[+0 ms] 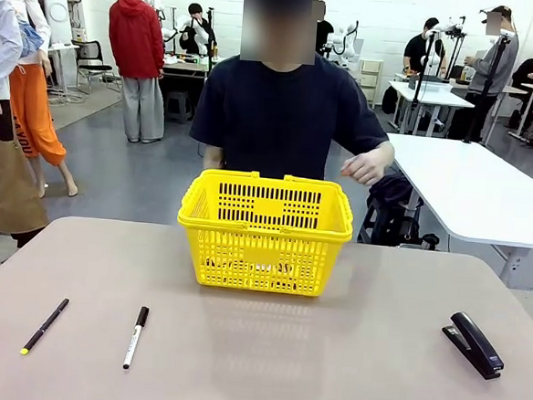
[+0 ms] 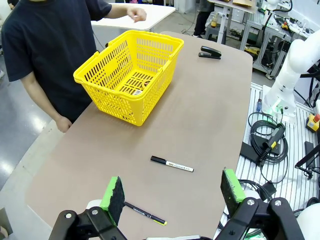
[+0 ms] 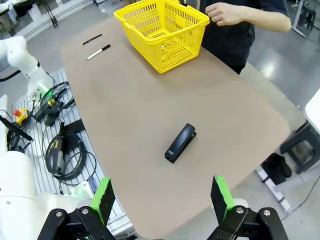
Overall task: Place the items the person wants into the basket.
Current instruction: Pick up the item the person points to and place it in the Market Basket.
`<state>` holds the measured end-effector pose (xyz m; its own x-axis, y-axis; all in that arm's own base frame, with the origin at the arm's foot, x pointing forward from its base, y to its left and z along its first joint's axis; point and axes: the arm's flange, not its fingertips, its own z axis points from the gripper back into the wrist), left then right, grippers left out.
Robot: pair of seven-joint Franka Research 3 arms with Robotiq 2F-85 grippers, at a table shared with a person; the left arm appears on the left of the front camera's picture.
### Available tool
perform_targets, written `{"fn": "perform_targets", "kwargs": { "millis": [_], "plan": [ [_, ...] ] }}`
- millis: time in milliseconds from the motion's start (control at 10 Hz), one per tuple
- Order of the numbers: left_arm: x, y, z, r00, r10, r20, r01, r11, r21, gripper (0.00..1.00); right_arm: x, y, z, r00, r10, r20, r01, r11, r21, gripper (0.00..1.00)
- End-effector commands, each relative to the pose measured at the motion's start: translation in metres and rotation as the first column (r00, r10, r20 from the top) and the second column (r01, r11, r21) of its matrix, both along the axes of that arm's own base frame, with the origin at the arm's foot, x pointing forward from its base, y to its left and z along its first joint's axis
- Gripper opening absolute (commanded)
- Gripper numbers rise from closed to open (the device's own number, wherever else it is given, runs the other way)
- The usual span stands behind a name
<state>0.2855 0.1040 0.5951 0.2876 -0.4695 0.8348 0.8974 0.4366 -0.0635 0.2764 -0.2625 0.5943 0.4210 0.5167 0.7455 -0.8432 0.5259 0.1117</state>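
Go for stapler (image 1: 473,344) near right edge of table (image 1: 327,374) with right gripper (image 3: 161,196), spread wide and empty, same as left gripper (image 2: 173,191). Roll wrist to square jaws across narrow body, pinch mid-length, lift clear over rim of basket (image 1: 263,255) at far edge middle

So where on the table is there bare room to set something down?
Widest bare stretch: the table in front of the basket, between the marker and the stapler. Both far corners beside the basket are bare too. Tightest: near left, where the pen lies by the marker.
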Motion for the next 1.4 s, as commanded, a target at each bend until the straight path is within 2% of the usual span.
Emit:
{"fn": "perform_targets", "kwargs": {
  "millis": [0,800,900,1000,1100,1200,1300],
  "plan": [
    [0.001,0.001,0.0,1.0,-0.014,0.02,0.014,1.0,-0.016,1.0,0.0,-0.001,0.0,1.0,0.016,0.006,-0.016,1.0,-0.005,1.0],
    [0.001,0.001,0.0,1.0,-0.014,0.02,0.014,1.0,-0.016,1.0,0.0,0.0,0.0,1.0,0.001,0.0,-0.001,1.0,0.0,1.0],
    [0.001,0.001,0.0,1.0,-0.014,0.02,0.014,1.0,-0.016,1.0,0.02,0.04,0.007,0.992,-0.057,-0.113,0.039,0.987,-0.155,1.0],
    [0.001,0.001,0.0,1.0,-0.014,0.02,0.014,1.0,-0.016,1.0,0.049,0.082,0.014,0.966,-0.123,-0.226,0.048,0.949,-0.313,1.0],
    [0.001,0.001,0.0,1.0,-0.014,0.02,0.014,1.0,-0.016,1.0,0.074,0.115,0.014,0.915,-0.256,-0.311,0.115,0.907,-0.406,1.0],
    [0.001,0.001,0.0,1.0,-0.014,0.02,0.014,1.0,-0.016,1.0,0.104,0.153,-0.001,0.843,-0.366,-0.393,0.14,0.856,-0.497,1.0],
    [0.001,0.001,0.0,1.0,-0.014,0.02,0.014,1.0,-0.016,1.0,0.125,0.178,-0.016,0.808,-0.425,-0.409,0.169,0.831,-0.53,1.0]
  ]
}}
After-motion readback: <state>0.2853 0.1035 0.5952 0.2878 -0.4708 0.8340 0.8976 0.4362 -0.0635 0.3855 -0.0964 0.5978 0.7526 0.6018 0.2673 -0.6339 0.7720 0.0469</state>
